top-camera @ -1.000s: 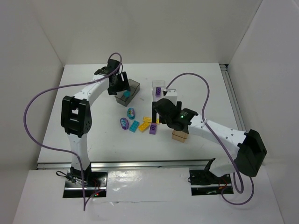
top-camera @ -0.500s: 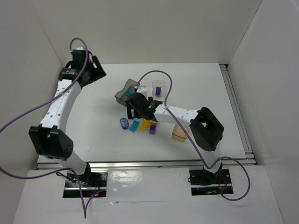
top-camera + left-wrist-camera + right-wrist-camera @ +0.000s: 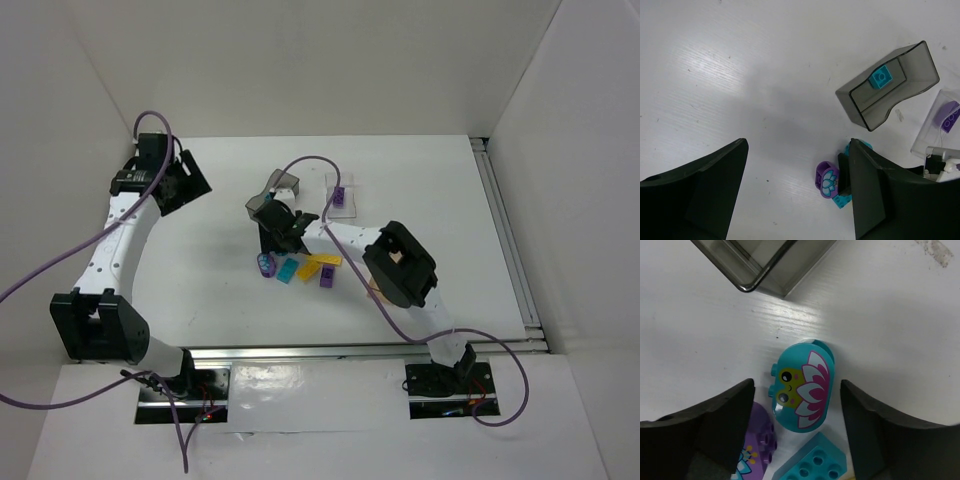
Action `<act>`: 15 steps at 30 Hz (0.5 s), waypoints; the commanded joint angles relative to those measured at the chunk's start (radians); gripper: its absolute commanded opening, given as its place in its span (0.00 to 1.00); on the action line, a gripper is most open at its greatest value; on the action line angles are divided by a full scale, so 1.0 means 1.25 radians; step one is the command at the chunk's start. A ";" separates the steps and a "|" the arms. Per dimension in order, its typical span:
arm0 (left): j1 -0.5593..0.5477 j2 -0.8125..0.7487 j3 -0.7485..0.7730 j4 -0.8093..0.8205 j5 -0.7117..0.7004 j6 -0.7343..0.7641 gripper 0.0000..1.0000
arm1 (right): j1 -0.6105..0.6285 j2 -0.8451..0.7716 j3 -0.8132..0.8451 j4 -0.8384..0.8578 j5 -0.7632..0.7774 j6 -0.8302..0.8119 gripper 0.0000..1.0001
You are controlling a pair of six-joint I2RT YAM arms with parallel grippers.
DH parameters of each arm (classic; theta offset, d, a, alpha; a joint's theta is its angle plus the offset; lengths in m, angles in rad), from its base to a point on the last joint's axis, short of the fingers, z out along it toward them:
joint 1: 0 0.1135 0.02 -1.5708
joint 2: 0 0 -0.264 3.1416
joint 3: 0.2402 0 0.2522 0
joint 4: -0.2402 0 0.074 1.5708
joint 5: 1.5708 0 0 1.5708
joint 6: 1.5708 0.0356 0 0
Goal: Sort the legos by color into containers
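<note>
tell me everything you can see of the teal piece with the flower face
The teal piece is a rounded, glossy plastic block printed with a pink-and-white flower around a yellow-green face with two eyes. Two small studs stick out of one edge, so it lies on its side on the white table. It sits between the open fingers of the right hand, touched by neither, near the dark grey tray.

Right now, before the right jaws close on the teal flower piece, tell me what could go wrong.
1. The purple round piece and teal brick sit close beside the teal flower piece; a closing jaw may catch them.
2. Its rounded edge could let it twist or slip out.
</note>
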 commanded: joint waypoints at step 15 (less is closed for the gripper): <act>-0.027 -0.051 -0.168 0.030 0.085 0.042 0.91 | 0.029 -0.139 0.014 -0.009 0.129 -0.012 0.40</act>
